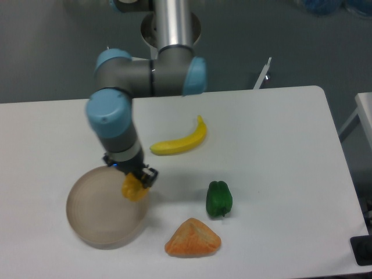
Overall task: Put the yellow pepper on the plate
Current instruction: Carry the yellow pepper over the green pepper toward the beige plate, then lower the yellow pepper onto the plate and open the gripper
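Arm bent at elbow, forearm reaching left, wrist pointing down, tool (135,183) raised, fingers closed on the yellow pepper (135,188)

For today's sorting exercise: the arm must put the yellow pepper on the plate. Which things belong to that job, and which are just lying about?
Belong to the job:
yellow pepper, held in the fingers
plate

Just lying about:
banana
green pepper
orange wedge

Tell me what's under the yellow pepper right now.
The plate's right rim lies below the yellow pepper, which the gripper holds. Whether the pepper touches the plate cannot be told; the spot beneath it is covered.
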Robot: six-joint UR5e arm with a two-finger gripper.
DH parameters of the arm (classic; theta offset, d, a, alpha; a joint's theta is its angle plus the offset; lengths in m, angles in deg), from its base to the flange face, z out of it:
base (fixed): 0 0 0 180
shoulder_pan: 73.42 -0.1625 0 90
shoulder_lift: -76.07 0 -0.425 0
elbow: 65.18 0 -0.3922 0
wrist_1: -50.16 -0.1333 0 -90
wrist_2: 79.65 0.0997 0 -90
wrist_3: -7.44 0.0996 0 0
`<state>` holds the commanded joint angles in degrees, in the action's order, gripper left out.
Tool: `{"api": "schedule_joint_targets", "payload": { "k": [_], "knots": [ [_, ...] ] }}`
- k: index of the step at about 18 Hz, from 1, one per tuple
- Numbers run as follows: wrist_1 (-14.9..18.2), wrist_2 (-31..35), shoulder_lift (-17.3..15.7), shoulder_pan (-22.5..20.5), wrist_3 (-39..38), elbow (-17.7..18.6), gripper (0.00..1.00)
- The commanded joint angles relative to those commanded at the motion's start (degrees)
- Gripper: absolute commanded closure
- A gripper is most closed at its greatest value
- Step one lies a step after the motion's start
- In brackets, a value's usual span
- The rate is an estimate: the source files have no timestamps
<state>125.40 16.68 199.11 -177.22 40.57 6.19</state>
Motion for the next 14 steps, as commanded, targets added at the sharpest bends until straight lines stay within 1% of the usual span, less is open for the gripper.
{"api": "schedule_joint_targets", "payload": {
  "k": [9,14],
  "knots": [
    [0.00,-0.44,2.55,2.73,0.09,-0.09,0.48],
    [0.00,-0.79,2.82,2.90,0.17,0.00,0.48]
  ]
}}
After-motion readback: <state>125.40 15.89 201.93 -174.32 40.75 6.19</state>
